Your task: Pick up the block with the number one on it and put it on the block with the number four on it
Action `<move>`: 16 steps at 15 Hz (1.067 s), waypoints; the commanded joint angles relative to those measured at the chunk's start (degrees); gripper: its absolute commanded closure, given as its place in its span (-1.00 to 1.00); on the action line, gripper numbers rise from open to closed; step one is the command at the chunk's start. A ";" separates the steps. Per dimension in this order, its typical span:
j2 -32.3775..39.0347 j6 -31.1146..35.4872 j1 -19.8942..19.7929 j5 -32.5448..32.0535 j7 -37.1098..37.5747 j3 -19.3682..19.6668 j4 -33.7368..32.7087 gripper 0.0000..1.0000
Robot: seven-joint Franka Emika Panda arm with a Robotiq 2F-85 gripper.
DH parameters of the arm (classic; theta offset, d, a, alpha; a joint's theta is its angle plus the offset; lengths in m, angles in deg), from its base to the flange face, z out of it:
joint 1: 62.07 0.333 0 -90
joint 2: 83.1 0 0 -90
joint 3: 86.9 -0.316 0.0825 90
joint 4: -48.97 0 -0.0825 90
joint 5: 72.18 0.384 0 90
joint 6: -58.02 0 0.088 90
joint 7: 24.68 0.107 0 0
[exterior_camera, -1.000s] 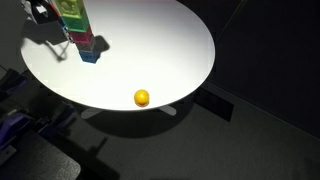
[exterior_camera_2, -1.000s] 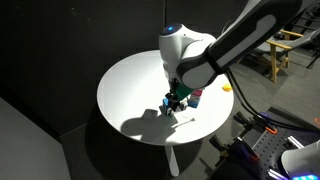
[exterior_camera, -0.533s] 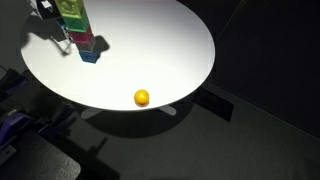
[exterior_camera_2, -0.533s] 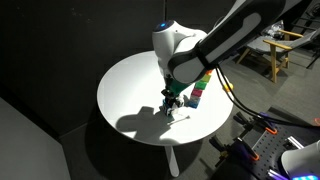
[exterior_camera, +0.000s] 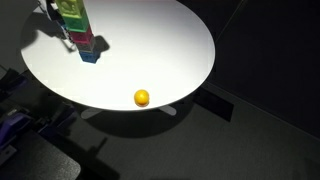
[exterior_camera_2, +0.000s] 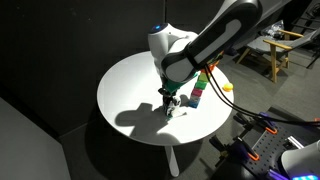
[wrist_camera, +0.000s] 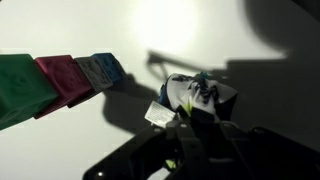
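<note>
Starting with the round white table [exterior_camera: 170, 50], we found most of its top bare under hard light. Over it bent the white and black robot arm [exterior_camera_2: 215, 40], reaching down so that the gripper [exterior_camera_2: 172, 101] hung low over the tabletop. It was just beside the upright stack of green, pink and blue blocks [exterior_camera_2: 200, 88].

In the wrist view that stack [wrist_camera: 65, 80] showed as a row of green, pink and blue faces, and we could read no numeral on any of them. Between the dark fingers sat a small block with a white and blue face [wrist_camera: 192, 95]. We took it for the number-one block, though its digit was too blurred to confirm. The jaws were pressing on it. Smallest of all was the orange ball [exterior_camera: 141, 97], well apart near the table's edge.

We judged the step in hand to be carrying that block. To do it well, we would keep it gripped, lower it straight down and let go. That should keep the wrist from brushing the tall stack beside it, which looked easy to topple.
</note>
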State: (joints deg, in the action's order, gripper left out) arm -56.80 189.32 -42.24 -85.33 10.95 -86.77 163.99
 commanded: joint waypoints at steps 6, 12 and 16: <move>3.22 -2.62 -0.59 -0.54 -0.47 0.41 -4.34 0.78; 4.10 -1.93 -0.39 -0.80 -0.37 0.78 -4.36 0.81; 4.52 -1.77 -0.31 -0.89 -0.36 0.87 -4.38 0.65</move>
State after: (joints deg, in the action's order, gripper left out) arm -53.02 188.53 -42.33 -85.33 10.94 -85.94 161.13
